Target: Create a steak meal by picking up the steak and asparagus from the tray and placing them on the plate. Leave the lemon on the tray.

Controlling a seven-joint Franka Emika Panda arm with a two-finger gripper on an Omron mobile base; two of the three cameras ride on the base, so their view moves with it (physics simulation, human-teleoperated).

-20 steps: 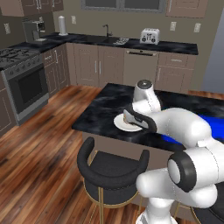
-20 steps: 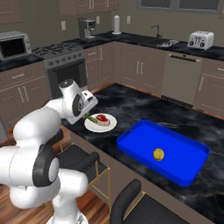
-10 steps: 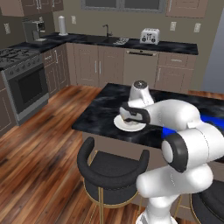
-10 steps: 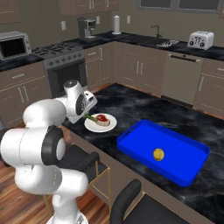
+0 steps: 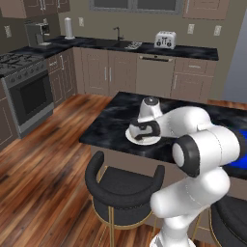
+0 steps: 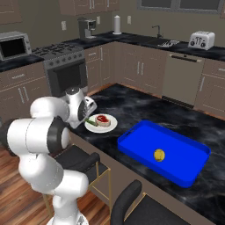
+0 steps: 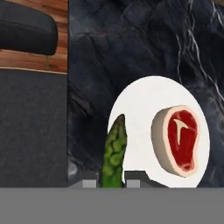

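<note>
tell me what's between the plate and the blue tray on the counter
Nothing: in the right base view, only bare black marbled counter lies between the plate and the tray.

Arm reaching low over the plate [image 5: 141,140] on the dark island counter [image 5: 113,118].
The hand hangs right at the plate's near edge, hiding most of it; a black stool [image 5: 125,190] sits below the counter.
</note>
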